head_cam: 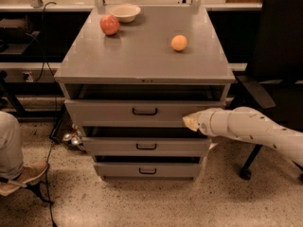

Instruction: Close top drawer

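The top drawer (109, 111) of the grey metal cabinet stands slightly pulled out, its flat front a little forward of the cabinet top, with a small dark loop handle (145, 111) at centre. My gripper (189, 122) is at the end of the white arm coming in from the right. Its tip rests against the right part of the top drawer's front, right of the handle. The two lower drawers (147, 146) sit below, also a little out.
An apple (110, 25), a white bowl (124, 12) and an orange (179, 42) lie on the cabinet top. A black office chair (279, 65) stands at the right. A person's leg and shoe (14, 171) are at the lower left, with cables on the floor.
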